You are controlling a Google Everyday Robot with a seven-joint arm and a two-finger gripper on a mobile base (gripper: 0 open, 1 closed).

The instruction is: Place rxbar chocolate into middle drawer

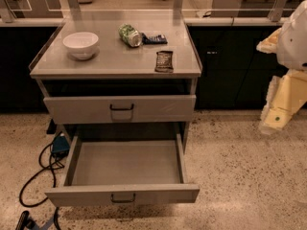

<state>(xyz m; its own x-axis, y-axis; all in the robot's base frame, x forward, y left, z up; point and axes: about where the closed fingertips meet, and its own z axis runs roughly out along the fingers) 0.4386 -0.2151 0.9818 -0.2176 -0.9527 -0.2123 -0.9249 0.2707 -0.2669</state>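
Note:
The rxbar chocolate [164, 61], a flat dark wrapper with pale print, lies on the grey cabinet top [115, 56] near its front right corner. The middle drawer [158, 194] is pulled far out below and nothing lies inside it. The drawer above it [158, 107] stands only slightly out. My gripper [274, 121], pale cream below the white arm [295, 37], hangs at the right edge of the view, well to the right of the cabinet and apart from the bar. It holds nothing that I can see.
On the cabinet top stand a white bowl [80, 44], a green can on its side [130, 35] and a dark blue flat wrapper [154, 39]. Black cables [41, 176] and a blue device [60, 144] lie on the speckled floor at the left. Dark counters run behind.

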